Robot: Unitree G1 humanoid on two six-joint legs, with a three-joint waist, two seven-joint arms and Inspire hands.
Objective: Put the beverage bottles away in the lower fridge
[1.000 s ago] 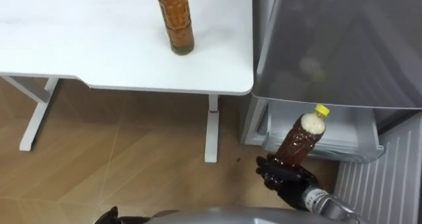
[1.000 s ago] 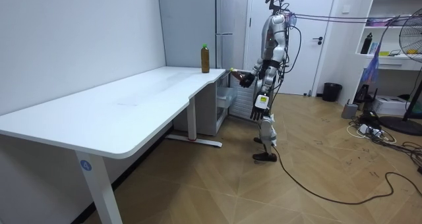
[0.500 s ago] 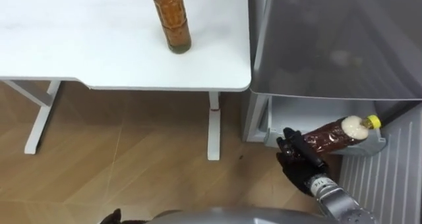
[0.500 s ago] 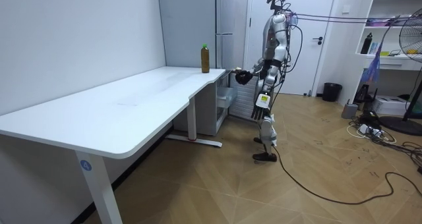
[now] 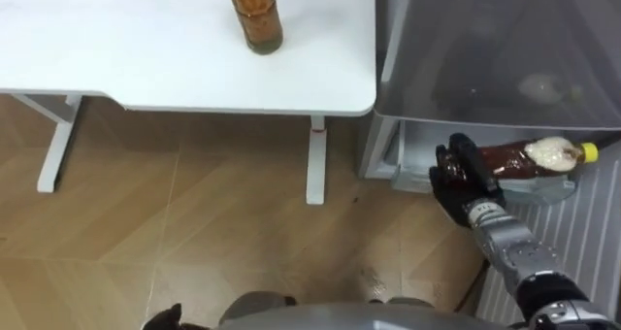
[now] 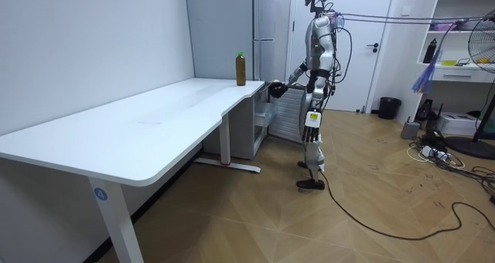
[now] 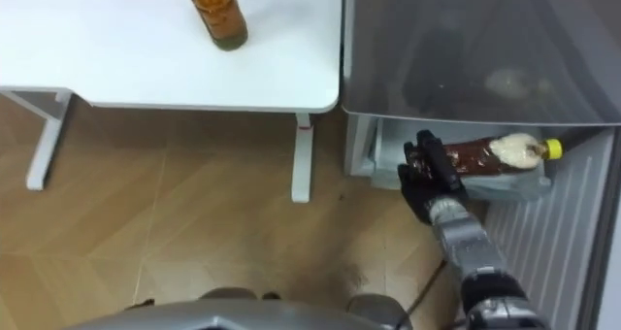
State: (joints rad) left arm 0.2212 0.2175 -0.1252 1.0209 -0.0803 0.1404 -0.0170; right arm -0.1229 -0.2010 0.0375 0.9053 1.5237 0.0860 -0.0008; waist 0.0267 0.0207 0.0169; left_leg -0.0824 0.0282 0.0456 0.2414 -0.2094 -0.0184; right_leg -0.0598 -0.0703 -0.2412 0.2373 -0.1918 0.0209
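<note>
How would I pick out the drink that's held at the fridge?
Find the grey fridge to the right of the white table. At its open lower compartment, the right robot hand grips a brown bottle lying on its side, yellow cap pointing away from the table. The other brown bottle stands upright on the table.

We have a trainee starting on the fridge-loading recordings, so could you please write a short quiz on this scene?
1. True or false: the held bottle in the right hand stands upright.
2. Where is the second bottle? A) on the white table; B) on a chair; C) in a sink.
3. Fill in: the held bottle's cap is ___.
Key: 1 false, it lies on its side over the lower fridge drawer, with the fingers curled round it; 2 A; 3 yellow.
</note>
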